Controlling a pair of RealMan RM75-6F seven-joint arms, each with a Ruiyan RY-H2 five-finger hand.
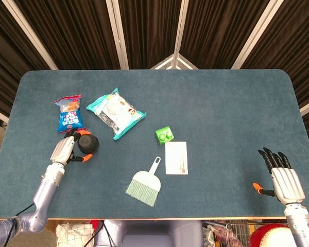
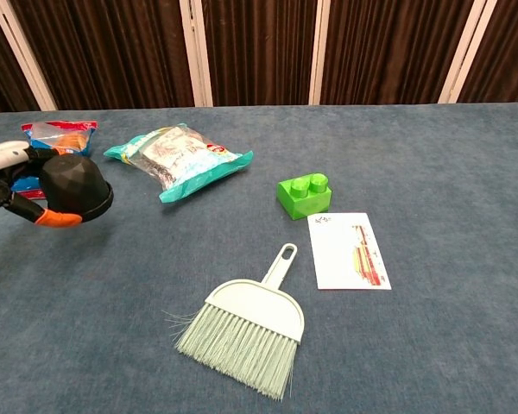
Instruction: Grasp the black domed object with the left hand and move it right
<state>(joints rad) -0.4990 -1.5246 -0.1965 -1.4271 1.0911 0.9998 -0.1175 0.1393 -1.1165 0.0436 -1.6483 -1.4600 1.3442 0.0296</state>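
The left hand [image 1: 66,150] grips the black domed object [image 1: 87,145], fingers curled around it with orange fingertips [image 2: 59,219] on its lower edge. The object is over the left side of the table [image 1: 221,103], just below the blue snack bag [image 1: 68,112]; it is lifted clear of the cloth.

Print is present on the blue snack bag, the teal snack pack [image 1: 115,113] and the white card [image 1: 176,157], but none of it is legible in either view.

The right hand [image 1: 283,180] appears only in the head view, near the table's front right corner, fingers spread and holding nothing. The chest view shows the object's faceted surface [image 2: 72,185] and flared rim, detail the head view does not resolve. Both views show the green block [image 2: 304,196] just beside the card's far edge and the pale green hand brush [image 2: 246,326] lying nearer the front edge.
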